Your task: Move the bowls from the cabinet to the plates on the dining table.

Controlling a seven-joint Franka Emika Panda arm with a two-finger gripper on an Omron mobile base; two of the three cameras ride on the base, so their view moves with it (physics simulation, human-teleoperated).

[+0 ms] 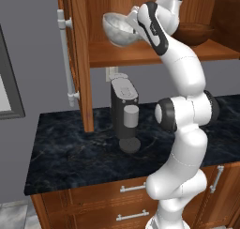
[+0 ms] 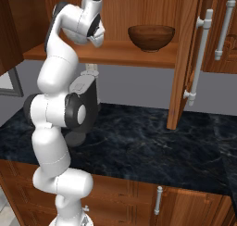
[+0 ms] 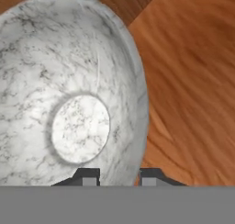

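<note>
The white-grey marbled bowl (image 1: 118, 29) hangs tilted on its side just above the cabinet shelf (image 1: 140, 53). My gripper (image 1: 135, 23) is shut on its right rim. In the hand view the bowl (image 3: 69, 94) faces me with its inside, and its rim passes between the two fingertips of the gripper (image 3: 119, 177). The glossy reddish-brown bowl (image 2: 151, 36) stands upright on the shelf (image 2: 134, 54) further right, apart from the arm; it is also seen as a bowl (image 1: 194, 33) behind my forearm. The plates and the dining table are out of view.
Both cabinet doors stand open, one (image 1: 75, 59) at the left, one (image 2: 187, 58) at the right, with long bar handles. A dark coffee machine (image 1: 125, 113) stands on the black marble counter (image 1: 70, 153) under the shelf. Drawers (image 1: 131, 188) lie below.
</note>
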